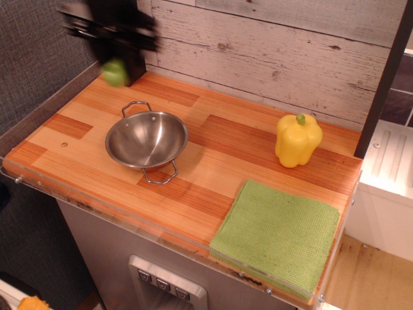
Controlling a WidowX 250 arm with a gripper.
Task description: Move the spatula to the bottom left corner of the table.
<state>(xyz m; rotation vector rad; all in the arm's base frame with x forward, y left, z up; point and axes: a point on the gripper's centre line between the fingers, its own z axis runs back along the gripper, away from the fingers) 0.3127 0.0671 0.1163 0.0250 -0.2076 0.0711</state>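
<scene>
My gripper (118,57) is a dark motion-blurred shape high over the back left of the wooden table (213,161), in front of the black post. It is shut on the spatula, whose lime-green handle (115,72) hangs below the fingers. The grey blade is hidden inside the blur. The spatula is in the air, above and behind the steel bowl (146,139), and touches nothing on the table.
The steel bowl with wire handles sits left of centre. A yellow toy pepper (297,140) stands at the right back. A green woven cloth (277,234) lies at the front right corner. A clear acrylic edge (97,210) runs along the front.
</scene>
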